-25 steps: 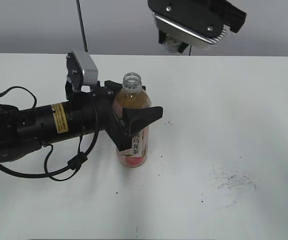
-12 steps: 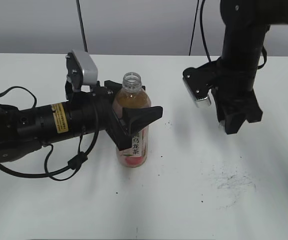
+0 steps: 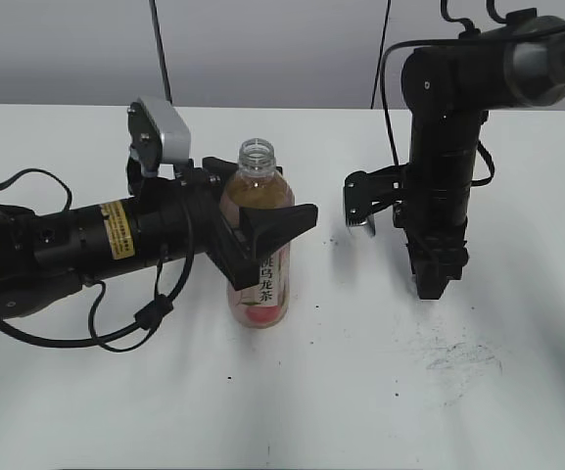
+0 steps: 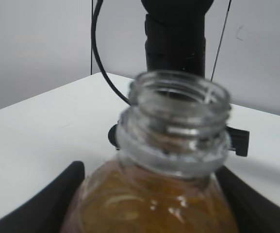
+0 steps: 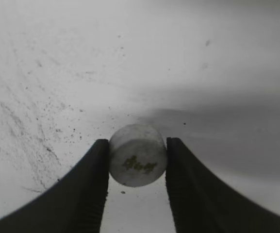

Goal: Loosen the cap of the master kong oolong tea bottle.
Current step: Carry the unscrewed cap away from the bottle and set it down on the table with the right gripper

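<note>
While the left hand (image 3: pixel 262 245) is gripping the bottle (image 3: pixel 258 257) around its body, both fingers pressing its sides, the bottle is standing upright on the white tabletop (image 3: pixel 360 392) with its threaded neck open and uncapped. Well to the right of it, the right hand (image 5: pixel 137 162) is pointing down at the scuffed tabletop, its two dark fingers (image 5: pixel 89 189) opening around the small pale cap (image 5: pixel 138 155), which is sitting between their tips.
</note>
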Robot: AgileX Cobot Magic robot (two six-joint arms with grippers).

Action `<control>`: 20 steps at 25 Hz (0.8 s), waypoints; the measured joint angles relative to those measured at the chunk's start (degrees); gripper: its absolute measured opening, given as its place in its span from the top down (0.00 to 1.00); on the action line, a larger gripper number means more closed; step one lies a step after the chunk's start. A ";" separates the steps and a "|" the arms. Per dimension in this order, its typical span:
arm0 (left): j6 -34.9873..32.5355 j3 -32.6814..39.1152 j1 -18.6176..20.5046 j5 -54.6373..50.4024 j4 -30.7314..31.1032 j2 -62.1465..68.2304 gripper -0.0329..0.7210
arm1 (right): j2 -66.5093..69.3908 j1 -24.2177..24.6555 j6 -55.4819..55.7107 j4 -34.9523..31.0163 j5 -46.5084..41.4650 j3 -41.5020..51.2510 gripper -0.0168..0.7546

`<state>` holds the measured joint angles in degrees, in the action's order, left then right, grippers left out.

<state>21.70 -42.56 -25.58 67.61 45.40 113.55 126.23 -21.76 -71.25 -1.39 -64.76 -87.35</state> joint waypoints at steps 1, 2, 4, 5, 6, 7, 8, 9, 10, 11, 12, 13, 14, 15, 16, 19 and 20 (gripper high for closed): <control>0.00 0.00 0.00 0.00 0.00 0.00 0.36 | 0.11 0.00 2.09 -0.21 0.07 0.00 0.54; 0.00 0.00 0.00 0.00 0.00 0.00 0.36 | 0.11 0.05 3.98 -0.75 0.07 0.00 0.47; 0.00 0.00 0.00 0.00 0.00 0.00 0.36 | 0.11 0.05 6.19 -1.88 0.12 0.00 0.34; 0.00 0.00 0.00 0.00 0.00 0.00 0.36 | 0.11 0.05 6.72 -2.15 0.19 0.00 0.28; 0.00 0.00 0.00 0.00 0.00 0.00 0.36 | 0.11 0.05 7.08 -2.41 0.35 0.00 0.25; 0.00 0.00 0.00 0.00 0.00 0.00 0.36 | 0.11 0.05 7.39 -2.57 0.67 0.00 0.24; 0.00 0.00 0.00 0.00 0.00 0.00 0.36 | 0.04 0.05 7.95 -2.81 1.36 0.00 0.24; 0.00 0.00 0.00 0.00 0.00 0.00 0.36 | -0.18 0.05 8.54 -3.24 1.90 0.00 0.23; 0.00 0.00 0.00 0.00 0.00 0.00 0.36 | -0.55 0.05 8.92 -3.70 2.29 0.00 0.23; 0.00 0.00 0.00 0.00 0.00 0.00 0.36 | -0.95 0.05 9.13 -4.09 2.80 0.00 0.23; 0.00 0.00 0.00 0.00 0.00 0.00 0.35 | -1.44 0.05 9.32 -4.48 3.17 0.00 0.23; -0.06 0.00 0.00 0.00 -0.08 0.00 0.34 | -1.99 0.05 9.34 -5.10 3.48 0.00 0.23; -0.06 0.00 0.00 0.00 -0.16 0.00 0.32 | -2.30 0.05 9.45 -5.94 3.86 0.00 0.23; -0.06 0.00 0.00 0.00 -0.22 0.00 0.30 | -2.49 0.05 9.51 -6.78 4.50 0.00 0.23; -0.06 0.00 0.00 0.00 -0.28 0.00 0.28 | -2.54 0.05 9.51 -7.47 5.05 0.00 0.23; -0.06 0.00 0.00 0.87 -0.35 0.00 0.23 | -2.54 0.05 9.51 -8.55 6.01 0.00 0.23; -0.10 0.00 0.00 1.10 -0.40 0.00 0.21 | -2.54 0.05 9.62 -8.85 6.00 0.00 0.23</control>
<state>21.60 -42.56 -25.58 68.71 45.00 113.55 123.69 -21.71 -61.64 -10.24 -58.76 -87.35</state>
